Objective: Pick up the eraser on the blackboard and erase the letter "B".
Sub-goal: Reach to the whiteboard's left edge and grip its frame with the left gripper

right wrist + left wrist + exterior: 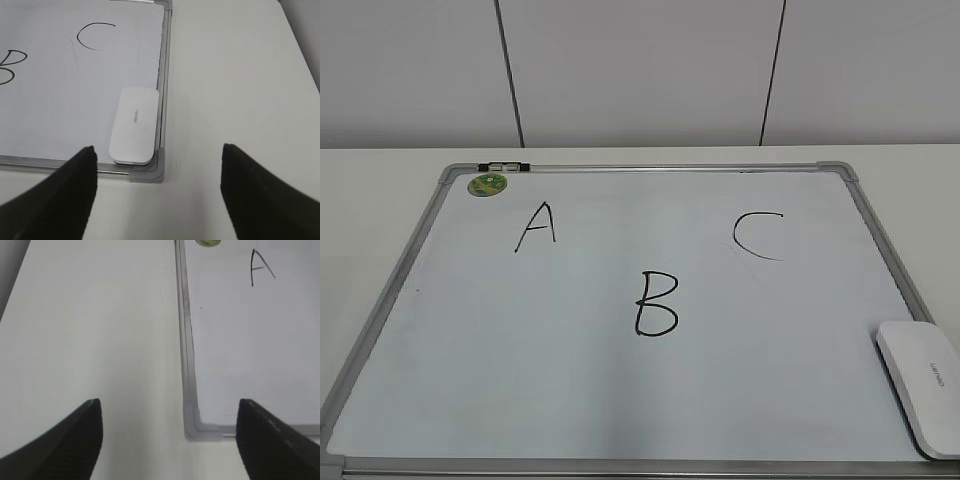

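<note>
Eraser (921, 390): the white rounded block lies flat on the blackboard (620, 400), tucked into the near right corner with its long side against the right frame rail and its near end close to the bottom rail. Small grey lettering shows on its top face. Nothing touches it.

The blackboard lies flat on the pale worktop (380, 170), with its silver-grey frame and grey corner caps visible all round. Three black letters are drawn on it. The letter "B" (656, 304) sits near the middle of the board, lower than the other two and complete, with both loops intact. The "A" (536, 228) stands up and to the left of it, and the "C" (758, 236) up and to the right. A small round green magnet (488, 184) sits in the far left corner, just below a small clip (503, 167) on the top rail.

The left hand (170, 440) hovers over the board's near left corner, fingers spread wide with nothing between them. The right hand (159, 192) hovers over the near right corner, also spread wide and empty; the eraser lies just ahead of it, nearer its left finger, apart from both fingers.
</note>
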